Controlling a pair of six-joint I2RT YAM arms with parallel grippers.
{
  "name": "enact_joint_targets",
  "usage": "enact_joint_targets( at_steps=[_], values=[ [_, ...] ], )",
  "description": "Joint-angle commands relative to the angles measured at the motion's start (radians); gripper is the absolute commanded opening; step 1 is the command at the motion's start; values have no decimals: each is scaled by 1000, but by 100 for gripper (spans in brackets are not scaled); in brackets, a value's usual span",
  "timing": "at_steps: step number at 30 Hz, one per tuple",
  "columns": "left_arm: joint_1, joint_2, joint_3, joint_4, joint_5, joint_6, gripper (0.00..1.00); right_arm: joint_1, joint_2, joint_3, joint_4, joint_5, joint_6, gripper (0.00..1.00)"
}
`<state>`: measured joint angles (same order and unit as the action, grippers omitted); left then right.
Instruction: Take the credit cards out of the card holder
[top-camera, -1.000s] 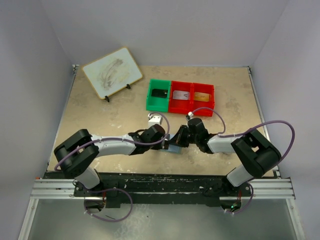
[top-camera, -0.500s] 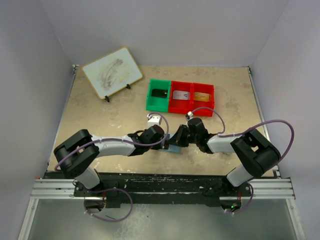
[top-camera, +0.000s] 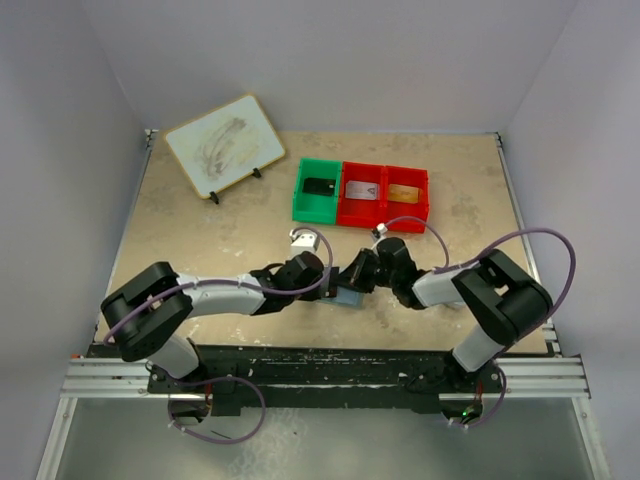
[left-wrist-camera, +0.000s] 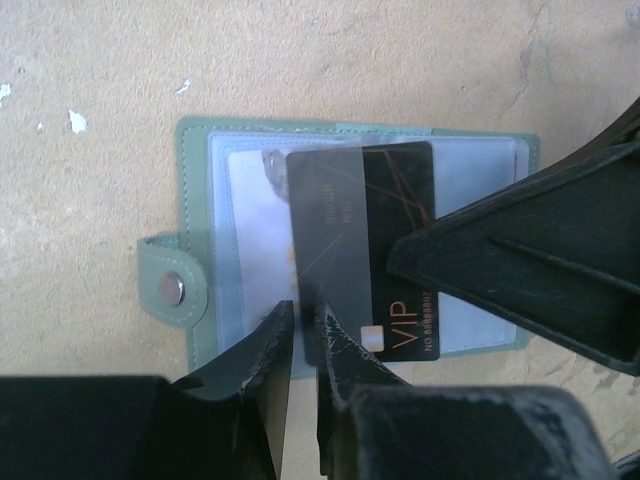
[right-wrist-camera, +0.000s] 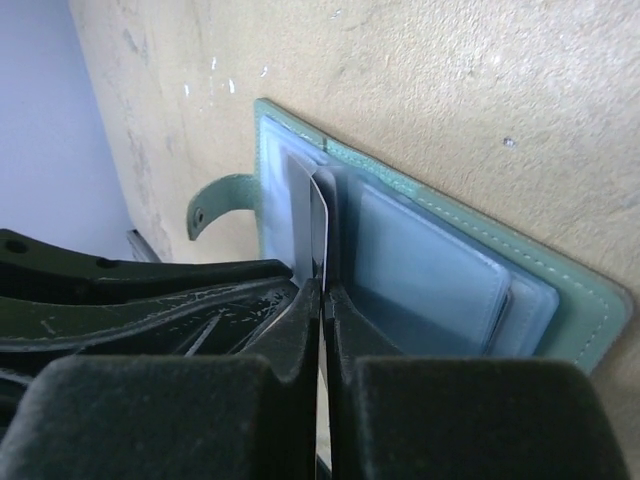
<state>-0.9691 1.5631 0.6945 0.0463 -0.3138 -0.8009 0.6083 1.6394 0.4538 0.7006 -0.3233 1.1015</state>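
Note:
The card holder (left-wrist-camera: 196, 235) lies open on the table, green-edged with pale blue sleeves; from above it shows as a small patch (top-camera: 348, 297) between the two arms. A black credit card (left-wrist-camera: 402, 190) marked VIP is partly out of a clear sleeve. My right gripper (right-wrist-camera: 323, 290) is shut on that card's edge (right-wrist-camera: 319, 215); its fingers (left-wrist-camera: 500, 260) reach in from the right. My left gripper (left-wrist-camera: 302, 316) stands at the holder's near edge, closed to a thin slit on the sleeve's lower edge. From above, the left gripper (top-camera: 331, 288) and right gripper (top-camera: 356, 280) almost touch.
Behind the arms stand a green bin (top-camera: 318, 190) and two red bins (top-camera: 363, 193) (top-camera: 406, 193), each with a card inside. A pale board on a small stand (top-camera: 222, 146) sits at the back left. White walls enclose the table.
The left jaws have narrowed onto the sleeve. Both arms have shifted slightly over the holder, which stays where it was.

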Motion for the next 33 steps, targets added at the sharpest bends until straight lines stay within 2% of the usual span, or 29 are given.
enact_joint_targets(
  at_steps=[1,6,13,24,33],
  values=[
    [1,-66,-21,-79,-32,-18,17,-1,-112,-14,-124,77,-25,0],
    [1,-194,-9,-143,-125,-31,29,-35,-219,-22,-218,93,-83,0],
    [1,-312,-17,-233,-241,-78,31,-46,-257,-24,-257,95,-93,0],
    [1,-346,-41,-227,-224,-92,31,-75,-230,-18,-305,70,-132,0],
    [1,-341,-49,-201,-199,-92,30,-143,-270,-67,-284,-40,-165,0]
  ],
)
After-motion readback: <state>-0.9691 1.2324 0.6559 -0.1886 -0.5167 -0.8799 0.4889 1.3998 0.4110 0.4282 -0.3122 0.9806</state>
